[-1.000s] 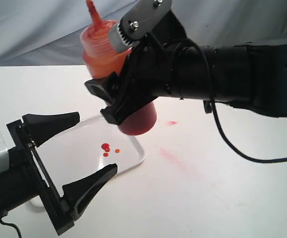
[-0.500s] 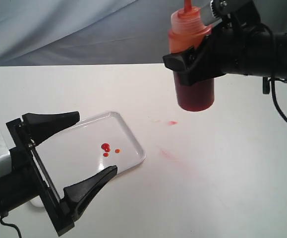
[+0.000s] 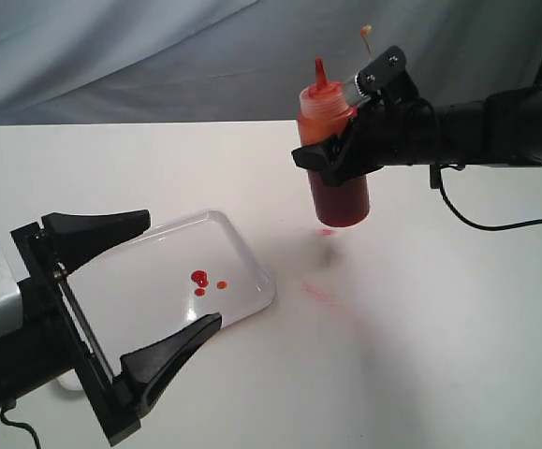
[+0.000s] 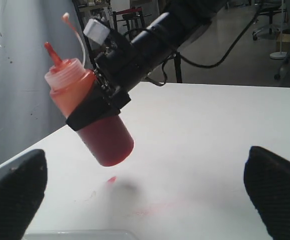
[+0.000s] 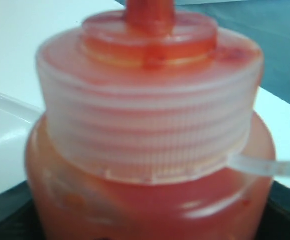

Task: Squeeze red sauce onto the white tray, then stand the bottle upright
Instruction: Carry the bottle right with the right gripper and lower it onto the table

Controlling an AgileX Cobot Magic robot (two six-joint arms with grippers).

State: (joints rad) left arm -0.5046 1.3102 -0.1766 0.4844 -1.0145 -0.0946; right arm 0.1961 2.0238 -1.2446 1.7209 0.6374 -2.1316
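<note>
**Sauce is down; I carry the bottle off the tray to stand it up**

My right claw (image 3: 334,154) is clamped around the middle of the translucent orange-tinted plastic squeeze bottle (image 3: 343,201). A second ago the bottle hung tilted over the tray's edge. Now it hangs nearly upright, red nozzle up, its base just clear of the white table (image 3: 439,337), beside the flat glossy white plastic tray (image 3: 238,254). The small dark-red drops of sauce (image 3: 199,278) lie there unchanged, so I judge that only the set-down remains. My left claw (image 3: 183,271) sits on the tray's side, jaws wide apart and empty.
</note>
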